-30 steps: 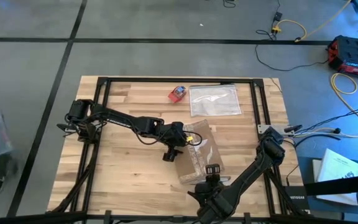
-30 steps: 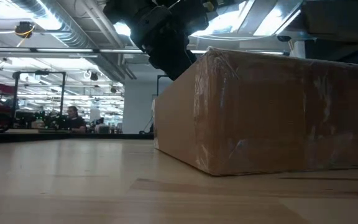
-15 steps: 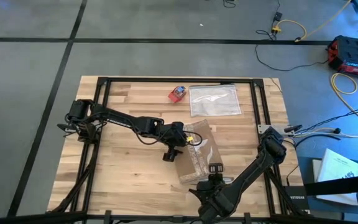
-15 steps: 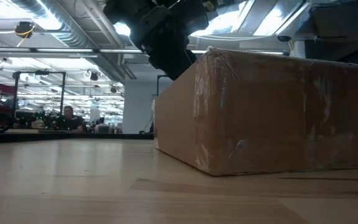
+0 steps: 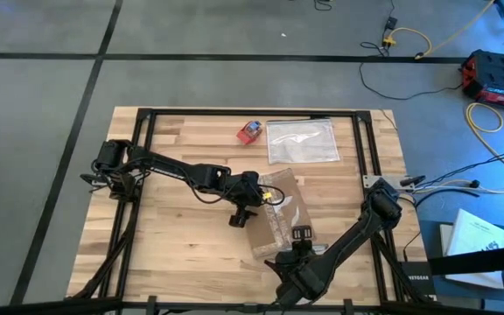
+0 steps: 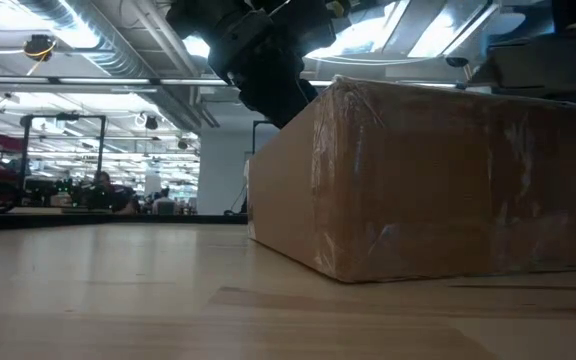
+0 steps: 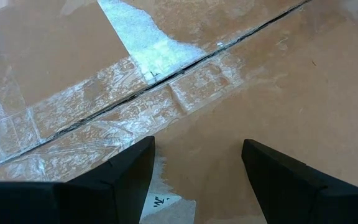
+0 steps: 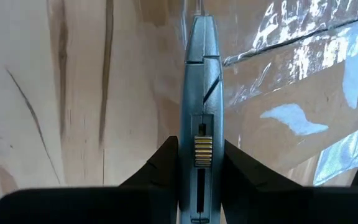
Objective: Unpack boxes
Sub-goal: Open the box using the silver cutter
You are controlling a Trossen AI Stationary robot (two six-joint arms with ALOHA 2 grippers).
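Observation:
The brown cardboard box [image 5: 280,214] lies flat on the wooden table [image 5: 173,236], its taped top seam [image 7: 166,81] closed. My left gripper [image 7: 197,146] stands open over the box top at its left end [image 5: 254,206]. I cannot tell whether its fingers touch the cardboard. At the box's near end, my right gripper [image 5: 300,236] is shut on a grey utility knife [image 8: 201,74]. The knife's front end reaches the taped box edge [image 8: 194,12]. In the low view the box [image 6: 438,180] fills the right half, with the left gripper [image 6: 268,60] above its corner. My right gripper pinches the utility knife's handle [image 8: 199,124] between its two fingers [image 8: 166,155], one on each flat side. The knife lies along the fingers and sticks out past them, slanting steeply down from the table's near side. Whether its tip touches the tape I cannot tell.
A clear plastic bag [image 5: 303,140] and a small red-and-blue object [image 5: 249,131] lie at the table's far side. A black frame [image 5: 234,112] runs round the table top. Bare wood lies left of the box. A person [image 6: 103,190] shows far off in the room.

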